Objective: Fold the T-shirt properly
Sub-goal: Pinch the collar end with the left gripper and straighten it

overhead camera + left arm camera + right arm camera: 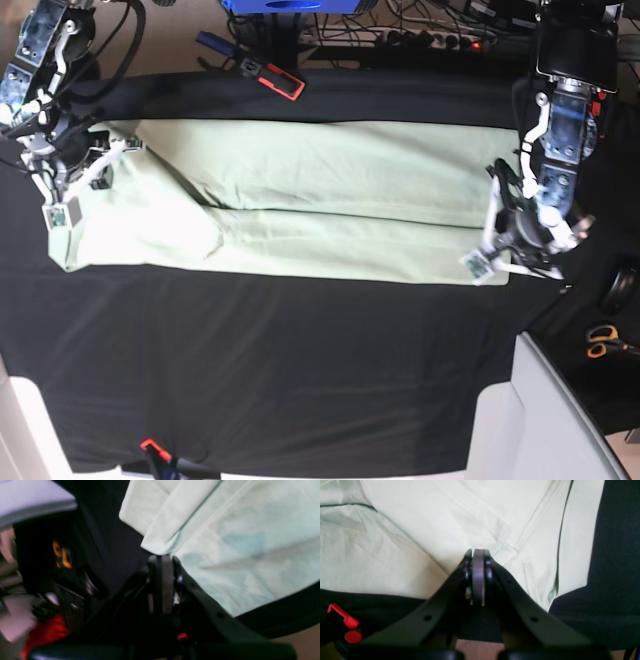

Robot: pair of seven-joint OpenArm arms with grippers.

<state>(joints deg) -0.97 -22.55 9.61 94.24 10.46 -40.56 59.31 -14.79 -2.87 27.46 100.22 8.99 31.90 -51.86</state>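
Mint-green T-shirt (300,190) lies spread on black-covered counter (300,380), long band, sides already turned in lengthwise. Left end effector (162,556) clenched, empty, above shirt's folded corner; right end effector (478,552) clenched, empty, above cloth at opposite end. Judged about halfway: crosswise fold, end over end, not yet done.

Black cloth (300,370) covers table, fills most of base view. Red-framed black tool (272,78) lies at cloth's far edge, upper middle. Blue box (290,6) at top centre, partly cut off. Power strip (425,40) with tangle of cables, upper right. Orange-handled scissors (603,343) on dark floor at right edge. Pale grey panel (545,420) in lower right corner. Small red-tipped clip (152,448) at cloth's near edge, lower left.
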